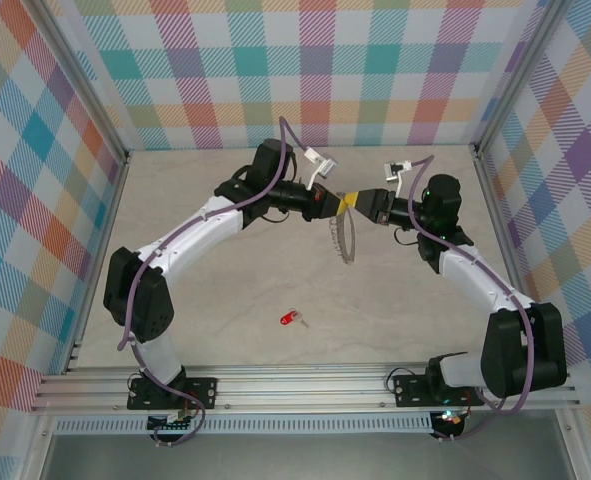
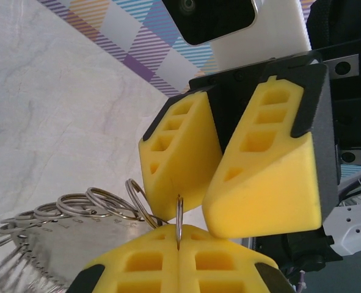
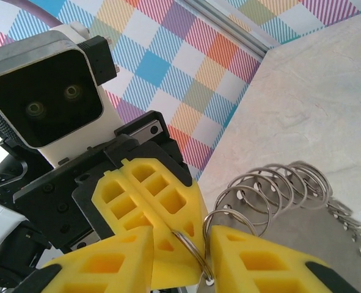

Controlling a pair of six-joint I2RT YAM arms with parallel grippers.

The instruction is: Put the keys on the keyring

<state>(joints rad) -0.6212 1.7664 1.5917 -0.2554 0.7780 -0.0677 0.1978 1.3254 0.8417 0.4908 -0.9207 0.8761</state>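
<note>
Yellow-padded, the left end effector (image 2: 179, 238) is pressed together and pinches the end ring of the keyring (image 2: 76, 204), a flat metal plate with silver split rings along its edge. In the top view the rest of the keyring hangs down from this grip, above the tabletop (image 1: 225, 340).

On the tabletop, nearer to the arm bases and well apart from the keyring, lies the red-headed key (image 1: 291, 319). Nothing touches it and it is not yet on any ring.

Facing the left one tip to tip, the right end effector (image 3: 180, 238) is spread partway. Its two pads stand on either side of the same end ring, and I see a gap between them, so it does not seem to clamp the ring.

I judge that the step in hand is presenting the ring, before any threading. The next move probably asks the right arm to take hold of the ring and the left arm to let it go. The key is very small and flat, so the pick needs care.
</note>
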